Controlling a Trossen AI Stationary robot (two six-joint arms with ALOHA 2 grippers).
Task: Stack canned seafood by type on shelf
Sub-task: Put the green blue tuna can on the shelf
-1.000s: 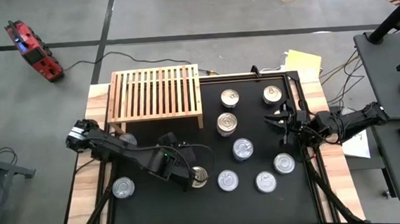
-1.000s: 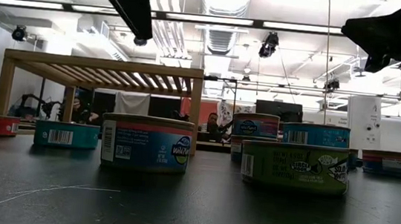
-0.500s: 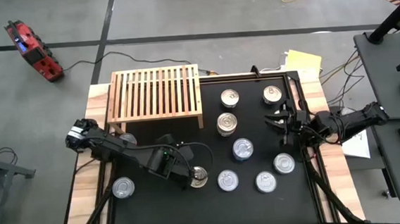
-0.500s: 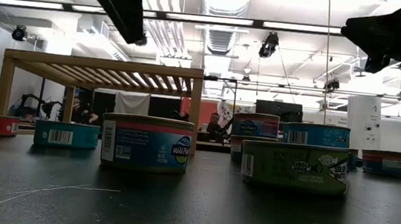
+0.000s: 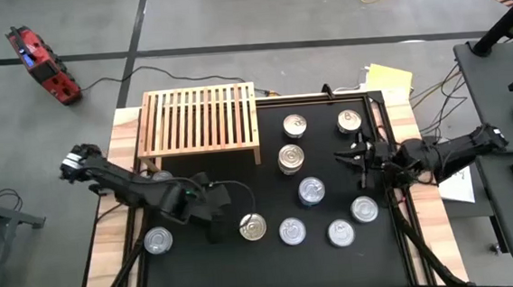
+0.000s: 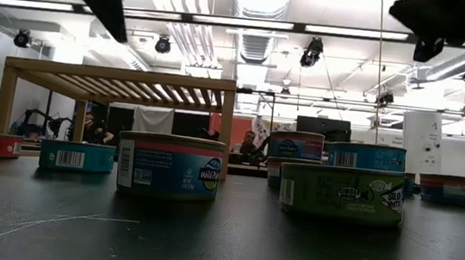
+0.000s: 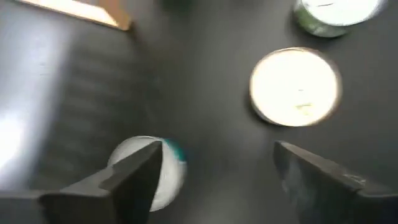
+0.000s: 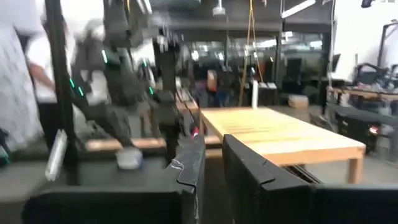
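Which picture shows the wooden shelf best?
The high view: the whole slatted top of the shelf shows from above, with no cans on it. The low view shows it side-on, legs and underside; the right wrist view shows it far off; the left wrist view shows only a wooden edge.

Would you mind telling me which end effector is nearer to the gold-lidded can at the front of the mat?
The left. The left end effector sits just beside the gold-lidded can, toward the robot's left. The right end effector hovers well across the mat, among the other cans.
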